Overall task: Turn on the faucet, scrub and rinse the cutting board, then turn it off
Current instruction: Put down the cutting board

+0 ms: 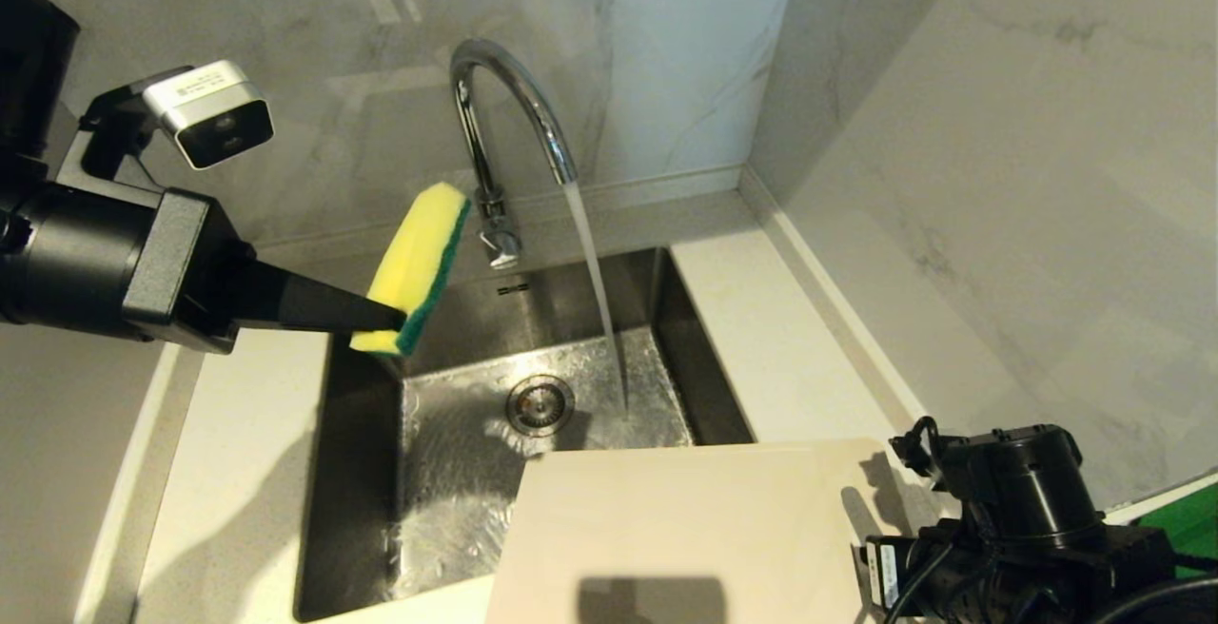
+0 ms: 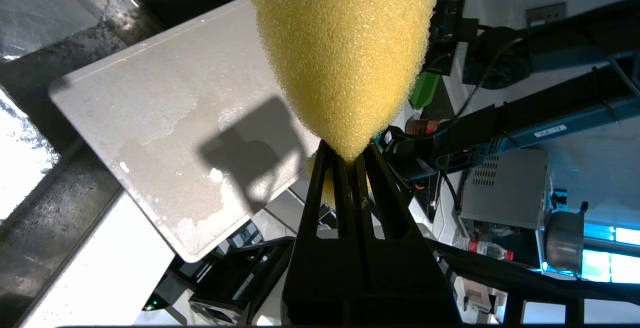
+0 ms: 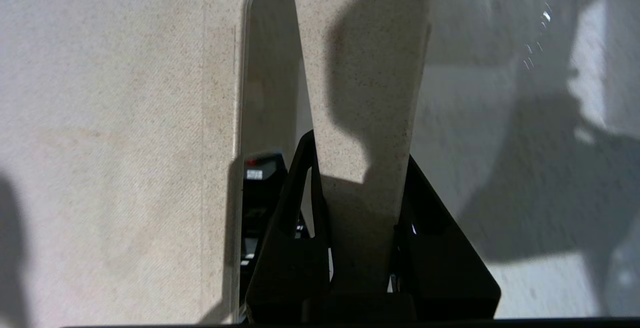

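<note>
- Near: one board (image 1: 685,529) held out over the sink's near edge, its far end above the basin. Right gripper (image 3: 357,188) pinches the strip of board between slot handle (image 3: 267,68) and rim, one finger through the slot.
- Board's face shows wet patches and droplets in the left wrist view.
- Middle left: left gripper (image 1: 395,318) hangs above the sink's far-left corner, fingers pressed onto one yellow-and-green sponge (image 1: 419,267), well apart from the board.
- Sink (image 1: 685,339): one basin, one drain (image 1: 540,404), floor wet.
- Far: one faucet (image 1: 504,120), running; stream (image 1: 599,291) lands right of the drain, just beyond the board's far edge. Lever position hard to read, probably lifted.
- Step, judged: faucet on, scrubbing in hand.
- Next: bring sponge down flat onto the board, right grip steady against the push.
</note>
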Robot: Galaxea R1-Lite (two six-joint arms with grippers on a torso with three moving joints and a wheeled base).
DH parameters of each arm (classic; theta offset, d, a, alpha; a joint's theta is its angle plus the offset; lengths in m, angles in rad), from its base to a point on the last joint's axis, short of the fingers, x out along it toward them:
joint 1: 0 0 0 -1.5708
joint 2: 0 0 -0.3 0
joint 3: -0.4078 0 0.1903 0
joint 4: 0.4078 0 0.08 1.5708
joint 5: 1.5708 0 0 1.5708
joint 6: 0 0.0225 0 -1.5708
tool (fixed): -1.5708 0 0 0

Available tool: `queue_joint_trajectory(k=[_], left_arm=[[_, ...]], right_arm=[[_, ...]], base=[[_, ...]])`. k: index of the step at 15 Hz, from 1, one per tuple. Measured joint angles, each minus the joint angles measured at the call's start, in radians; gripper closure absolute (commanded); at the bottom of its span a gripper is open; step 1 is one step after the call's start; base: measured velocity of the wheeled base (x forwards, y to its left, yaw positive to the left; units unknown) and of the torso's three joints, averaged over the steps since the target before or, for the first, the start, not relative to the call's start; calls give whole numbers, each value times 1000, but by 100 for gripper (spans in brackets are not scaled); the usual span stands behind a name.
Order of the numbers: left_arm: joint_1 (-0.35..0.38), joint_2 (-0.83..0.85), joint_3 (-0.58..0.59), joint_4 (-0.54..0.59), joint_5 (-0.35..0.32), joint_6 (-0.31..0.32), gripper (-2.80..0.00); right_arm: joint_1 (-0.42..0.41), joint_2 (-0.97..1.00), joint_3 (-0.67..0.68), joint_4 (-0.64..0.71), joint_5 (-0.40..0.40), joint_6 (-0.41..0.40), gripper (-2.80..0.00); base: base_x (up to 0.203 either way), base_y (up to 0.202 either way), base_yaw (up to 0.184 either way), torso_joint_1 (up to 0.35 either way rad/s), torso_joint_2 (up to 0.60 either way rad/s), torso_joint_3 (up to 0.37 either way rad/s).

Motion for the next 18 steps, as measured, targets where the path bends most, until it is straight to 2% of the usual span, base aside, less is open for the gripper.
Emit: queue_joint_trajectory(k=[3,11,14,18], left_arm=[[0,7,8,-20,0,-1,0],[0,19,67,-77,0,-8,0],[0,19,90,-91,0,-9,0],[-1,18,107,-92,0,-8,0]], right_arm=[[-3,92,-22,-86,-3,-21,0],[-64,214,-162,-93,4,-77,0],[-113,226,-177,-92,24,-86,0],[-131,224,-170,-104,29,-89,0]], base=[[0,0,0,0,0,0],[0,0,0,0,0,0],[0,0,0,0,0,0],[0,0,0,0,0,0]])
